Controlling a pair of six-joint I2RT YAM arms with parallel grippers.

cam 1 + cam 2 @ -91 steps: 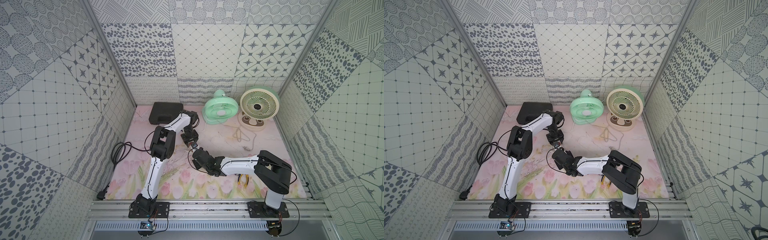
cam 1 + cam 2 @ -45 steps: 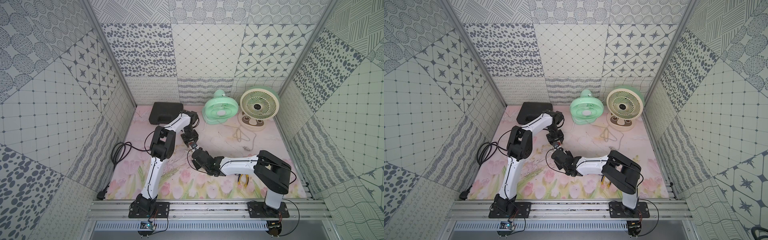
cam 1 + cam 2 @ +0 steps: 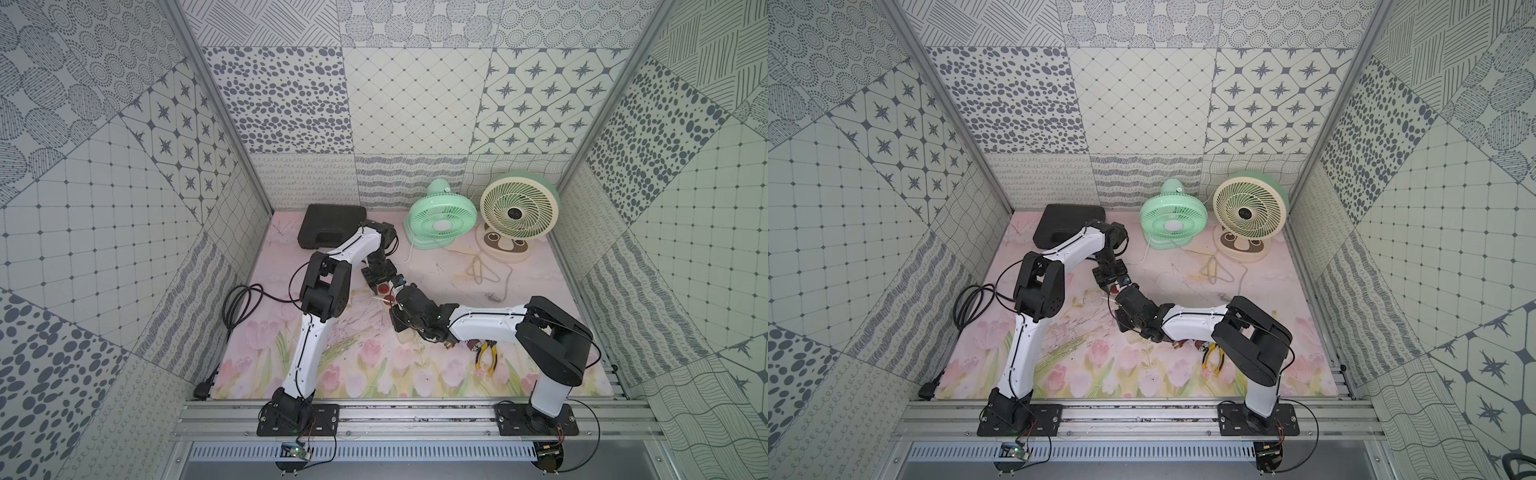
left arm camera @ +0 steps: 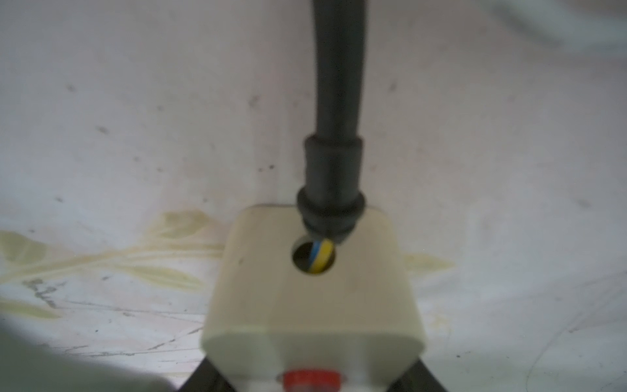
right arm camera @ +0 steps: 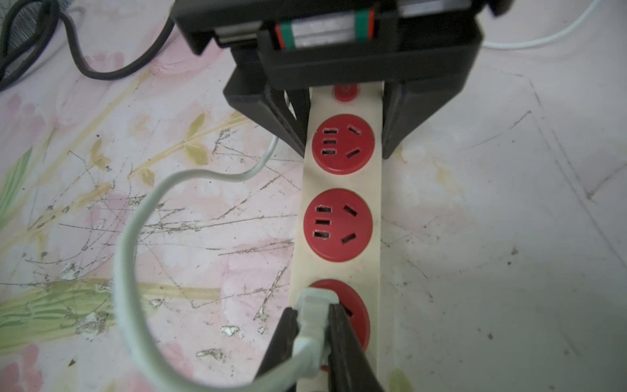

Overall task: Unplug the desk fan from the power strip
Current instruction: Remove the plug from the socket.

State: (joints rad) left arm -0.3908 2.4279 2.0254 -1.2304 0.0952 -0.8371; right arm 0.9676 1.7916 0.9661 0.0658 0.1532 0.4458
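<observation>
The right gripper [image 5: 314,317] pinches a white plug [image 5: 315,300] that sits in the third red socket of the power strip [image 5: 341,181]. The cream strip lies flat on the floral mat [image 3: 374,376], mid-table between the two arms. At its far end the left gripper [image 5: 344,115] is closed across the strip's width, one finger on each long side, just past the small red button [image 5: 345,92], where the black cord [image 4: 339,85] leaves it. Three red sockets [image 5: 337,224] show in the right wrist view: two empty, one taken. The plug's white cord [image 5: 134,217] loops wide beside the strip and runs in behind a left finger (where it ends is hidden). Along the back wall stand two desk fans, one green [image 3: 441,224] and one cream [image 3: 519,212], with one black case [image 3: 330,226] to their side. One pair of yellow-handled pliers [image 3: 489,356] lies under the right arm
</observation>
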